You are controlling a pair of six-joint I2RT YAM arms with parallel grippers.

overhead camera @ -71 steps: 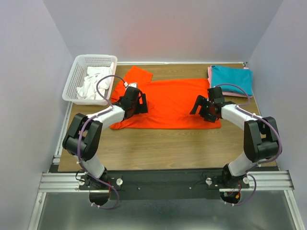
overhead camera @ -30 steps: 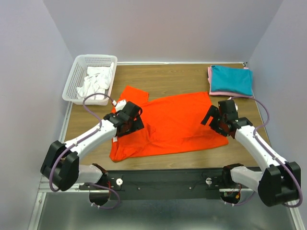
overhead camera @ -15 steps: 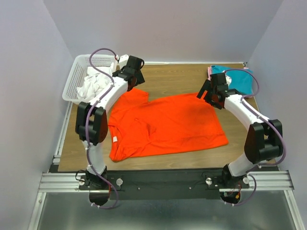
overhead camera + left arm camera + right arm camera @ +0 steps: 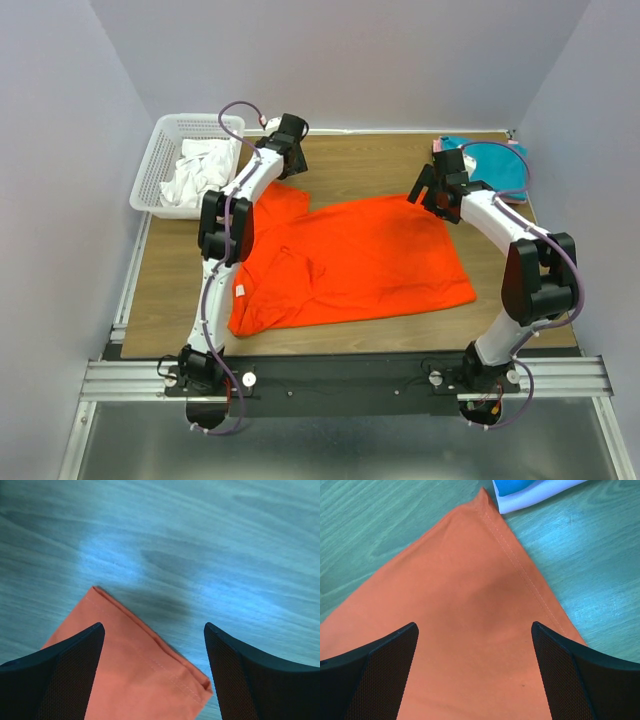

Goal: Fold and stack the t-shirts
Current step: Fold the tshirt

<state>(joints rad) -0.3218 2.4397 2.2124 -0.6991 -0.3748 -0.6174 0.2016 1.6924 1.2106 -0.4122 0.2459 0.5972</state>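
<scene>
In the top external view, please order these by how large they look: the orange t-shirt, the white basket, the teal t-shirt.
1. orange t-shirt, spread flat
2. white basket
3. teal t-shirt, folded and partly hidden by the right arm

- In the left wrist view, the orange-red t-shirt (image 4: 142,680) shows only one hemmed sleeve end. The rest runs off the bottom edge and behind the left pincer (image 4: 153,626).
- In the right wrist view, the teal t-shirt (image 4: 520,486) is cut off by the top edge.
- From above, the right arm (image 4: 490,215) covers part of the teal one, and the pink t-shirt (image 4: 438,148) is a mere sliver.
- The left arm (image 4: 245,190) overlaps the orange-red sleeve.
- The white t-shirts (image 4: 195,170) are crumpled in the basket (image 4: 165,135), so their number is unclear.
</scene>
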